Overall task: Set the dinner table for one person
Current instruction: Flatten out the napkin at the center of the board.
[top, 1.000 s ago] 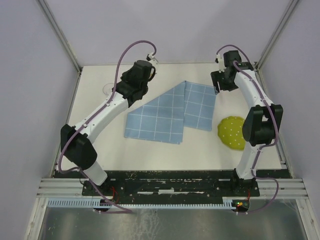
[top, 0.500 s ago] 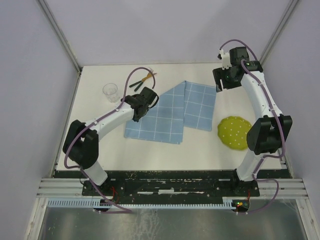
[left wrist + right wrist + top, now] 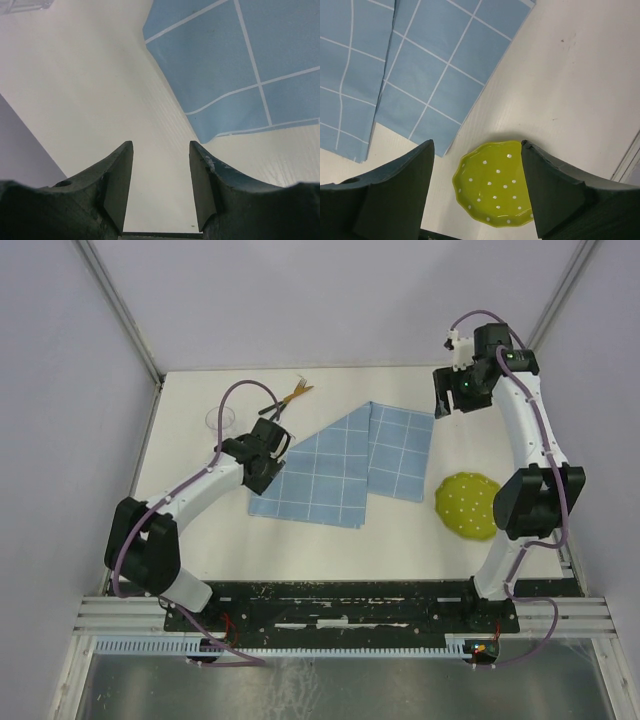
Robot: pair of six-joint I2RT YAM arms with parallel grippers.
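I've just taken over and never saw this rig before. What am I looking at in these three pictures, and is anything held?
Two robot arms are bolted at the near edge of the dinner table. The overhead picture looks down from behind them: left arm on the left, right arm on the right. The other two come from wrist cameras; the dark prongs at the bottom are each arm's tool: left tool, right tool. Both are open and empty. On the table lie a blue checked cloth, a green dotted dish, a clear cup and some cutlery.
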